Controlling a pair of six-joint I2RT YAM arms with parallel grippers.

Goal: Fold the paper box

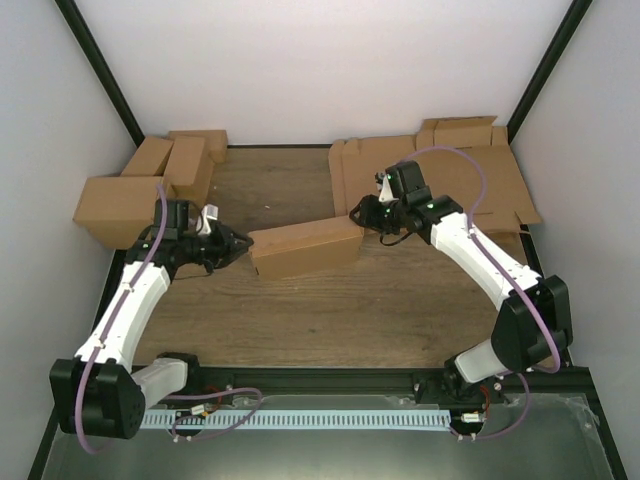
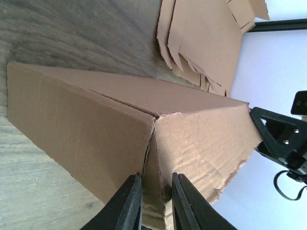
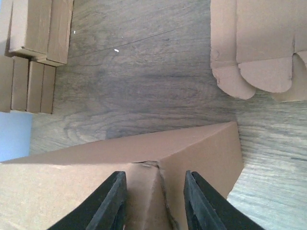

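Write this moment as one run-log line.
box: lying on table | left hand: pinching end flap | right hand: astride other end, grip unclear

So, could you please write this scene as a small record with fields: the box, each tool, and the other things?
paper box: folded up into a long box, lying mid-table between the tools
left tool: closed on the box's left end flap
right tool: straddles the box's right end; grip unclear
far left: cluster of cartons
far right: pile of flat cardboard sheets
surface: wooden table
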